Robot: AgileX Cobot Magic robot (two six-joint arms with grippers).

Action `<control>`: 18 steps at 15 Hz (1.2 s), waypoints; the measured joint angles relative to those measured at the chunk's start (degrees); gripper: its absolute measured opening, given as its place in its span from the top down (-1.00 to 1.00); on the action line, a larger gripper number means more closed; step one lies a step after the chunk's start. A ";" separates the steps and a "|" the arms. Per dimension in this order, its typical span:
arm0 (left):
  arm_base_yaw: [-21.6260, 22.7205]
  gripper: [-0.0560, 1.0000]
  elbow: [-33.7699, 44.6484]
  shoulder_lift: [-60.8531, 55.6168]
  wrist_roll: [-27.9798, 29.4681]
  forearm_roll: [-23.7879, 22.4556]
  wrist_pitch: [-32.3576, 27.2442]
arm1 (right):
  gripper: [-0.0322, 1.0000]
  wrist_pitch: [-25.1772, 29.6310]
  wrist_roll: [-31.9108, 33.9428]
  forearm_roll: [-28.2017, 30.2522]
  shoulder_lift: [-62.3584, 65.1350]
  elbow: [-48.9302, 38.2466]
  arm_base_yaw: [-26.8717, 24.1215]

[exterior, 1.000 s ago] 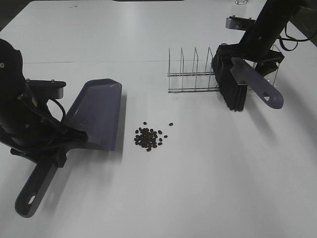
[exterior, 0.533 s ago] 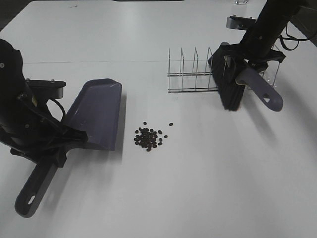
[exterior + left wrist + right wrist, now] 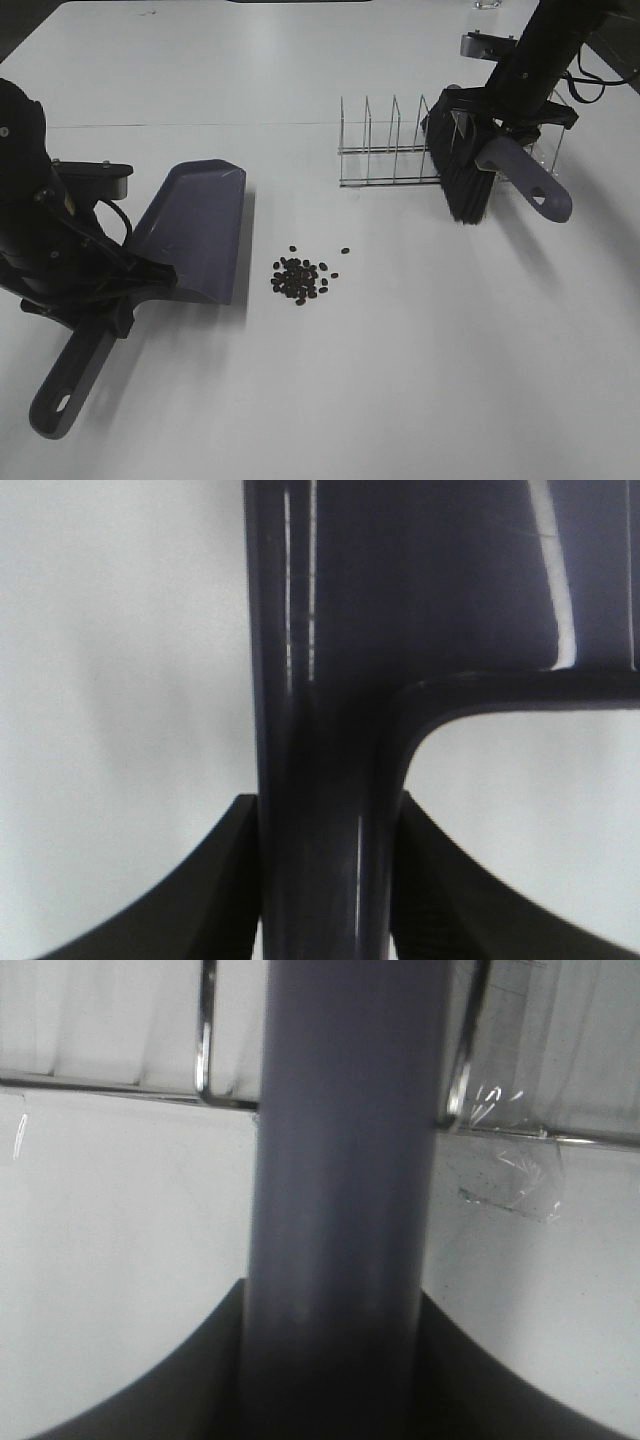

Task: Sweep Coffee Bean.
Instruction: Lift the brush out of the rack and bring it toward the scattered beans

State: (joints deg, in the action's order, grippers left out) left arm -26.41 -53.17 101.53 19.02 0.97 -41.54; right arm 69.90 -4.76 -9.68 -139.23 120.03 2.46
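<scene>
A small heap of dark coffee beans (image 3: 299,278) lies on the white table, a few stray ones just to its right. Left of the heap the purple-grey dustpan (image 3: 195,230) rests with its edge facing the beans. My left gripper (image 3: 112,300) is shut on the dustpan's handle (image 3: 320,860), a finger on each side. At the back right my right gripper (image 3: 500,125) is shut on the brush handle (image 3: 345,1210). The brush (image 3: 462,170) hangs tilted in front of the wire rack's right end, black bristles down.
A wire rack (image 3: 395,150) with upright dividers stands behind the beans at the back right. A piece of clear tape (image 3: 510,1185) is stuck on the table by the rack's base wire.
My right gripper has closed on the brush handle. The brush has tilted slightly at the rack. The left arm and the dustpan have stayed still.
</scene>
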 joint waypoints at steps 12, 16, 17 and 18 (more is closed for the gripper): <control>-1.89 0.28 0.00 0.00 3.50 0.46 -0.11 | 0.33 0.17 1.09 1.09 28.53 -29.16 0.40; -4.01 0.28 0.00 0.06 5.79 -2.41 -1.55 | 0.33 0.23 8.02 13.12 34.09 -35.92 10.26; -4.01 0.28 0.00 0.29 5.79 -3.09 -1.55 | 0.33 -0.40 9.97 15.99 33.98 -36.90 13.41; -4.01 0.28 0.00 0.57 5.50 -3.32 -1.55 | 0.33 -0.74 11.12 17.53 33.86 -37.18 15.07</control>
State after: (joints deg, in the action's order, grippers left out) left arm -30.42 -53.17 102.10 24.52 -2.35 -43.09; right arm 69.16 6.36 7.85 -105.37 82.85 17.53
